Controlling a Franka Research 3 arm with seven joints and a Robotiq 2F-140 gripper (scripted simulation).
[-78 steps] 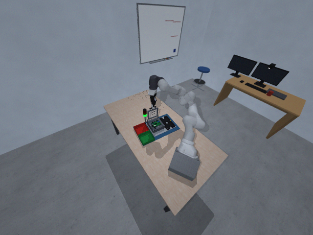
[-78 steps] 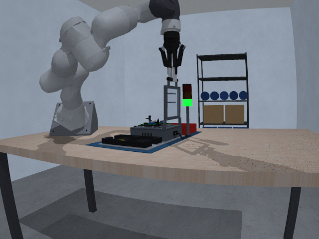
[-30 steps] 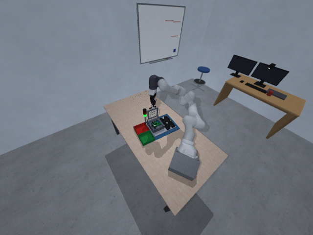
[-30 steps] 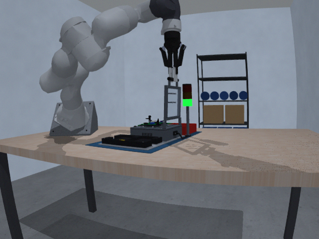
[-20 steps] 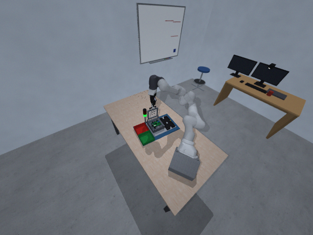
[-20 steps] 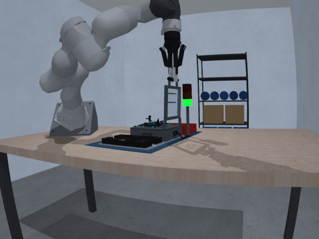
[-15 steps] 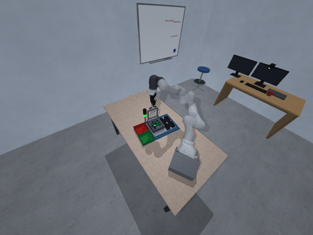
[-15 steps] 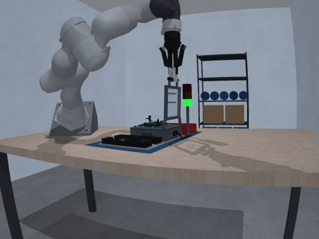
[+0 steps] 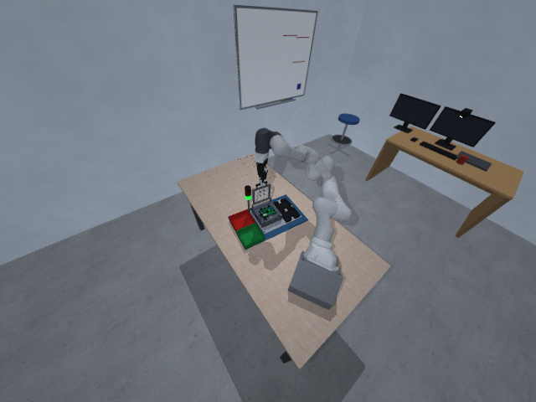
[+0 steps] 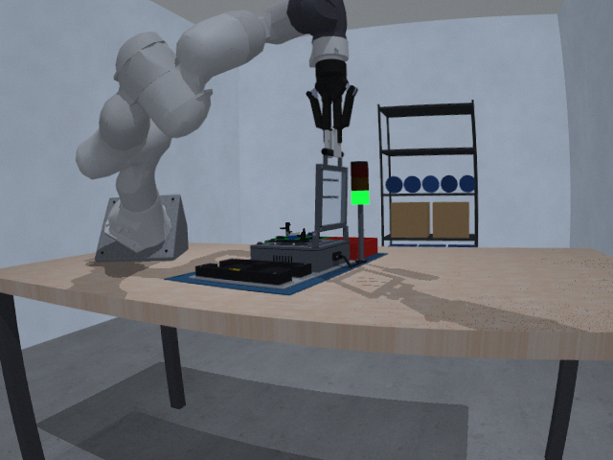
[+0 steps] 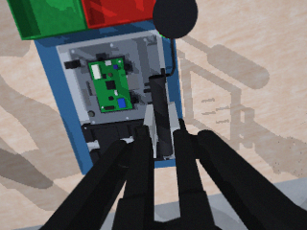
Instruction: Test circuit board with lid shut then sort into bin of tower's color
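Wrist view: gripper [image 11: 162,139] clenched on the lid handle [image 11: 159,112], lid [image 10: 330,200] standing upright at frame centre. Circuit board [image 11: 111,85] lies face up in the tester [image 11: 144,53], upper left of the fingers, well apart from them. Signal tower [image 10: 359,196] shows green.

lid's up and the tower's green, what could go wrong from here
1. The gripper is shut on the handle of the upright lid; once released, the lid might drop back over the board.
2. The tower stands close beside the lid, so a sideways pull-away could clip it.
3. The red bin touches the green bin; a sloppy drop could land wrong.
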